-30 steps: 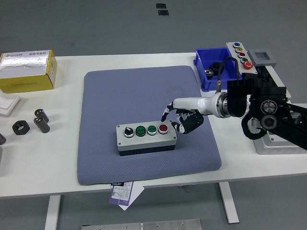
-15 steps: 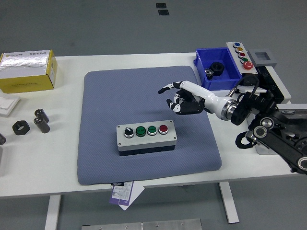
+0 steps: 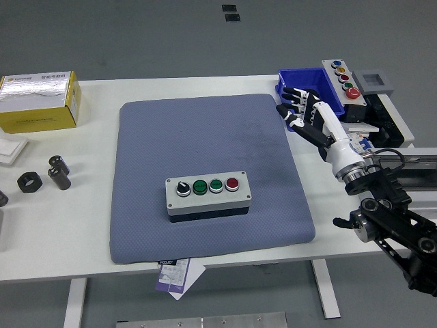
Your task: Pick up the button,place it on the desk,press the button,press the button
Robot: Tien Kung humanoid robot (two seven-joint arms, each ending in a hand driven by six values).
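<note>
The button box point(image 3: 208, 194) lies flat on the blue mat point(image 3: 205, 130), its long axis running left to right and its buttons facing up. Open mat surrounds it on all sides. The right hand point(image 3: 300, 108) hovers by the blue bin point(image 3: 285, 85), fingers loosely spread, holding nothing.

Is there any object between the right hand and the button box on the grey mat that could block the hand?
Nothing visible blocks it. The right hand hangs by the blue bin at the mat's far right corner. Between it and the button box lies only bare grey mat.
</note>
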